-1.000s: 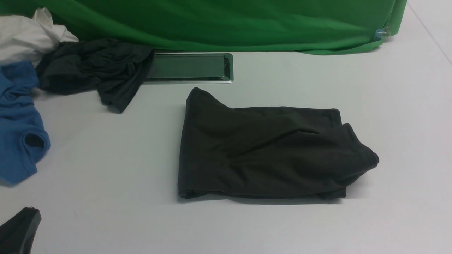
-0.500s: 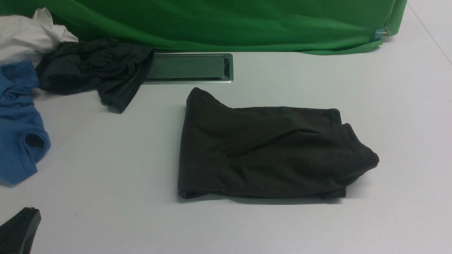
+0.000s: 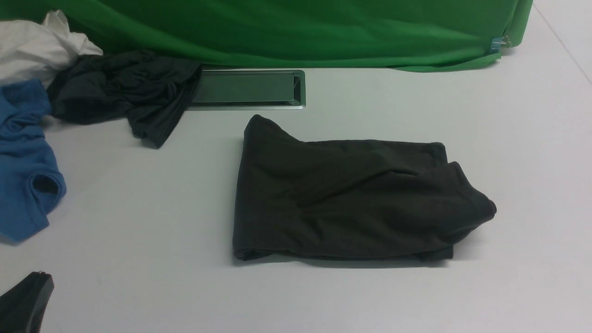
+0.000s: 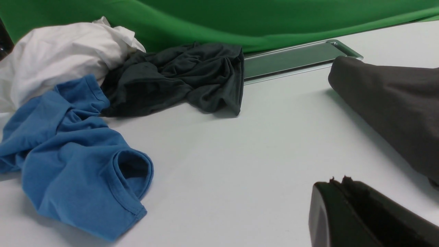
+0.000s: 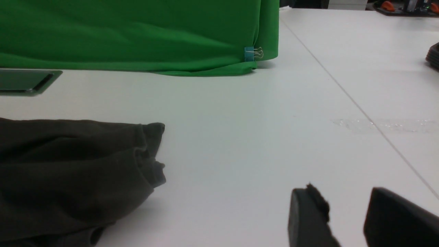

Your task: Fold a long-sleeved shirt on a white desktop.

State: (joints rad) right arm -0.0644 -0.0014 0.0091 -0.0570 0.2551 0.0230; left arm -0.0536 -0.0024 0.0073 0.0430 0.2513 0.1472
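The long-sleeved shirt (image 3: 351, 199) lies folded mid-bench (image 3: 138, 208), nearer its right edge. The left end effector (image 4: 337, 181), fingers pressed together and empty, hovers near the front-left corner. The right end effector (image 5: 346, 206) hovers with fingers apart, empty.

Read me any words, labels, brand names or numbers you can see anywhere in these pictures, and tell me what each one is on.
None: no readable text in any view.
Long-sleeved shirt: plain dark fabric, no label showing.
Blue shirt, charcoal garment, white garment: no print visible.
Green backdrop and its blue clip: no lettering.
Cable tray and white desktop: unmarked.
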